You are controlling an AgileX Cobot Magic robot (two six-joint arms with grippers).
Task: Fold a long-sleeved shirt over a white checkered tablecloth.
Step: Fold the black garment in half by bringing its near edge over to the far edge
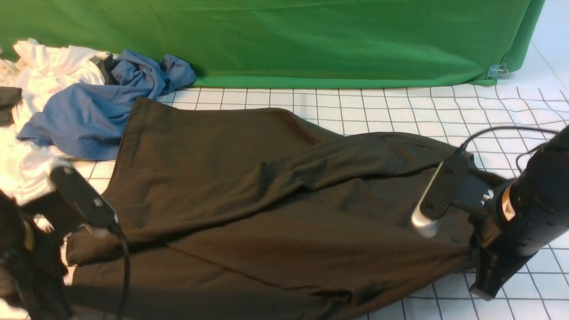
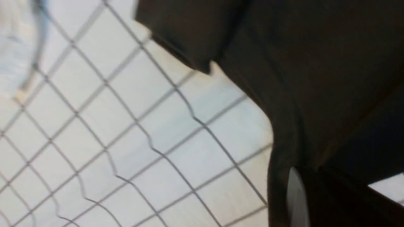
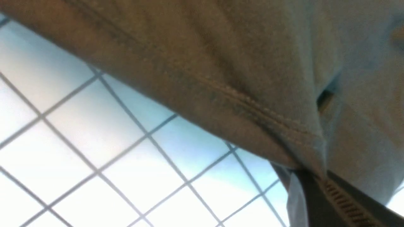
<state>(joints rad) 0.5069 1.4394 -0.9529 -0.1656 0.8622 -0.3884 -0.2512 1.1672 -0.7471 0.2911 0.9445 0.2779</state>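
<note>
A green backdrop cloth [image 1: 311, 40] closes off the far side of the scene, hanging across nearly the whole width of the front view. It carries long, soft creases, and its lower hem lies folded along the work surface. At its right-hand lower corner a small metal binder clip [image 1: 498, 70] pinches the fabric. Past that corner a plain pale surface [image 1: 551, 40] shows, crossed by one faint line; whether it is floor or wall cannot be told. At far left, against the backdrop, a crumpled blue garment [image 1: 102, 102] lies partly over a heaped white garment [image 1: 49, 66]. The light is even and diffuse, with only soft shadows.
</note>
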